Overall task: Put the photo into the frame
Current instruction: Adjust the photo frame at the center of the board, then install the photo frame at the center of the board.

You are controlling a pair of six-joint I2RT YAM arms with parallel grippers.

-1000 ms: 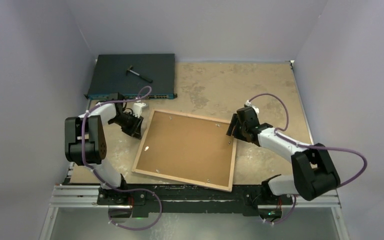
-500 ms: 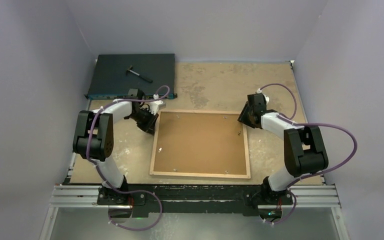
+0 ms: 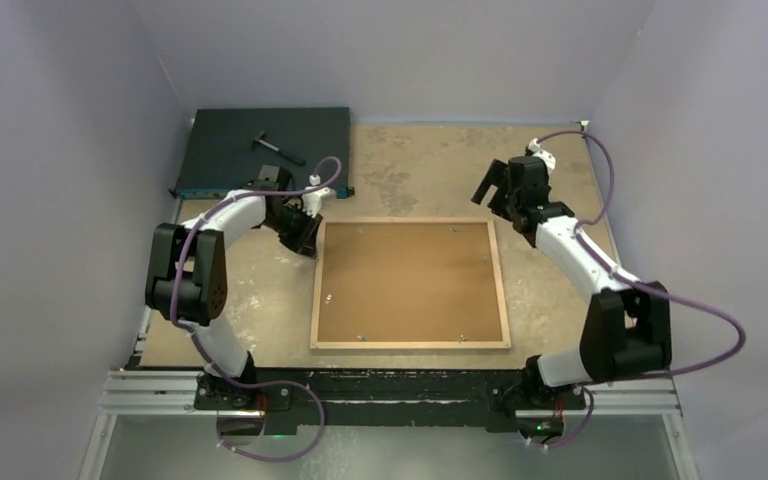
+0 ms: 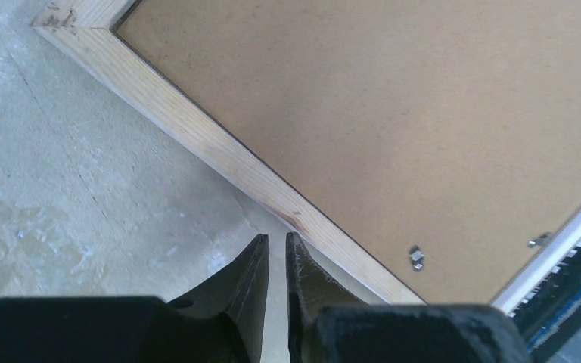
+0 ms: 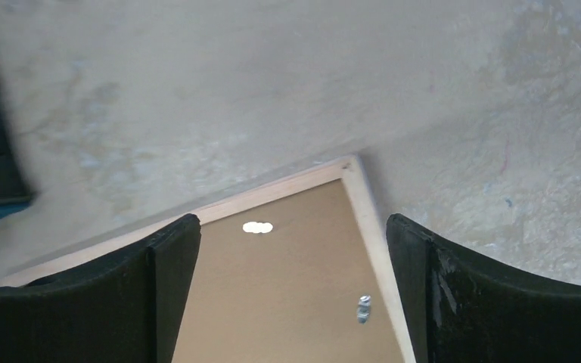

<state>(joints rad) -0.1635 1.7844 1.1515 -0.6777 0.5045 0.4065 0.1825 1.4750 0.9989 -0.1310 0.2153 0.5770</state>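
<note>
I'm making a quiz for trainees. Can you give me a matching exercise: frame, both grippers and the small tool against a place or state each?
1 frame
2 left gripper
3 right gripper
4 small tool

A open, near the frame's far right corner
B on the dark box
C back side up
D shut, by the frame's left edge

Pairs: 1-C, 2-D, 3-A, 4-B

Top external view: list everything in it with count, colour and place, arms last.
thin light-wood picture frame: one, pale wood, face down, centre of tan table
brown backing board: one, brown, inside the frame
small metal tabs: several, silver, along the board's edges
dark flat box: one, blue-black, far-left corner
small hammer-shaped tool: one, black, on the box
left gripper: one, black, shut, by frame's far-left corner
right gripper: one, black, open, above frame's far-right corner
</note>
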